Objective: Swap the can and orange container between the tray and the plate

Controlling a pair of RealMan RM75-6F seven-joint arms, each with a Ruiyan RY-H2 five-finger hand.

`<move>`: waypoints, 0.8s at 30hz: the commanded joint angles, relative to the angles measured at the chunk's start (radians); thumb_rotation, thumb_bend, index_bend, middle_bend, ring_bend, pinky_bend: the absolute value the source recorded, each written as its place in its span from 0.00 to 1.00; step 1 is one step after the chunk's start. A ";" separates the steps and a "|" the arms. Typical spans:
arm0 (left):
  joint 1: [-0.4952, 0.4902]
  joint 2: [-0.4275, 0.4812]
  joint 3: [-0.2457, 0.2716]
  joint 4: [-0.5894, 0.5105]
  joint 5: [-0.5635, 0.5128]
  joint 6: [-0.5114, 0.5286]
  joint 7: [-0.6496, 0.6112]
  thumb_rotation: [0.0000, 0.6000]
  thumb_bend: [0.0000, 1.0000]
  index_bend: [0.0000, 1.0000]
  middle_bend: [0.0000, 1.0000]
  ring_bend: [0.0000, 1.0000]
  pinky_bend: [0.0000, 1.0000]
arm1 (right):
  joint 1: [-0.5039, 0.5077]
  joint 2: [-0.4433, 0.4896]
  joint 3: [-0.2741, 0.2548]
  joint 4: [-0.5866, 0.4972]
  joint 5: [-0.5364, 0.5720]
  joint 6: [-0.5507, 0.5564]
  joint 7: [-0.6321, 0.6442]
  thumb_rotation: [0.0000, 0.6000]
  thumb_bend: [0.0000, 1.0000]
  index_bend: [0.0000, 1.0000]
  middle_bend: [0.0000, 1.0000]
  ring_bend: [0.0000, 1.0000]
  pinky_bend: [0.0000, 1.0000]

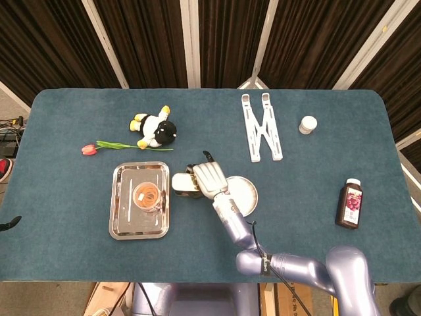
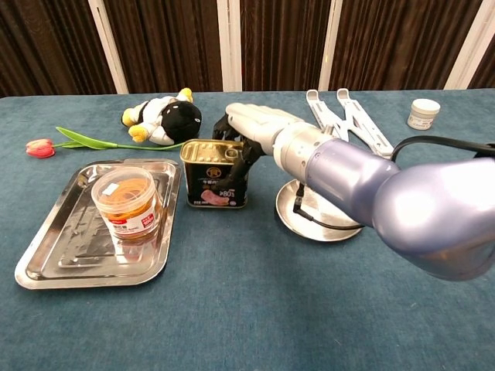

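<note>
My right hand (image 2: pixel 251 127) is wrapped over the top and far side of the can (image 2: pixel 214 173), fingers opening to let go of it. The can stands upright on the blue table (image 2: pixel 255 309), between the tray (image 2: pixel 46 259) and the plate (image 2: pixel 309 220), just beside the tray's right edge and a little apart from the plate. From above, my right hand (image 1: pixel 209 178) covers only the right end of the can (image 1: pixel 181 184), which pokes out to the left of my fingers. Whether its base is fully resting on the cloth I cannot tell.

The orange container (image 2: pixel 126 202) sits upright in the tray, toward its far end, well clear of my hand. The plate lies bare on the table under my forearm, to the right of the can.

Of my left hand only a fingertip shows, at the left edge of the view from above.

Beyond the can, a stuffed penguin (image 2: pixel 164 117) lies on its side, with a tulip (image 2: pixel 77 142) stretched out to its left, near the tray's far edge. Further right is a white folding stand (image 1: pixel 262 125), then a small white jar (image 1: pixel 307 124) near the back. A dark bottle (image 1: pixel 349 203) stands alone near the table's right edge.
</note>
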 commanded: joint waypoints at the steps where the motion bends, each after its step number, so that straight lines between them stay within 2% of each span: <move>1: 0.000 0.000 -0.001 0.000 -0.002 -0.001 0.000 1.00 0.18 0.14 0.00 0.00 0.10 | 0.004 0.015 -0.006 -0.012 0.023 -0.031 0.004 1.00 0.20 0.15 0.18 0.17 0.00; 3: 0.000 0.000 -0.001 0.001 -0.003 -0.002 0.001 1.00 0.18 0.14 0.00 0.00 0.10 | 0.007 0.024 -0.006 -0.022 0.041 -0.039 -0.005 1.00 0.14 0.03 0.06 0.06 0.00; 5: 0.000 0.000 -0.002 0.000 -0.004 -0.001 0.000 1.00 0.18 0.14 0.00 0.00 0.10 | 0.010 0.030 -0.008 -0.029 0.064 -0.037 -0.024 1.00 0.11 0.00 0.01 0.01 0.00; 10: 0.002 0.002 -0.007 0.001 -0.013 -0.001 -0.001 1.00 0.18 0.14 0.00 0.00 0.10 | 0.007 0.058 -0.013 -0.082 0.139 0.001 -0.092 1.00 0.08 0.00 0.00 0.00 0.00; 15: 0.003 0.004 -0.012 0.005 -0.015 0.004 -0.011 1.00 0.18 0.14 0.00 0.00 0.10 | -0.036 0.168 -0.049 -0.236 0.137 0.115 -0.187 1.00 0.08 0.00 0.00 0.00 0.00; 17: 0.003 0.005 -0.011 0.007 -0.009 0.004 -0.014 1.00 0.18 0.14 0.00 0.00 0.10 | -0.085 0.245 -0.080 -0.338 0.126 0.188 -0.222 1.00 0.08 0.00 0.00 0.00 0.00; 20: 0.002 0.006 -0.006 0.013 0.020 0.007 -0.029 1.00 0.17 0.14 0.00 0.00 0.10 | -0.193 0.385 -0.157 -0.510 0.077 0.289 -0.219 1.00 0.08 0.00 0.00 0.00 0.00; 24: -0.004 0.008 0.012 0.021 0.086 0.001 -0.074 1.00 0.14 0.14 0.00 0.00 0.10 | -0.342 0.538 -0.301 -0.623 -0.034 0.372 -0.144 1.00 0.08 0.00 0.00 0.00 0.00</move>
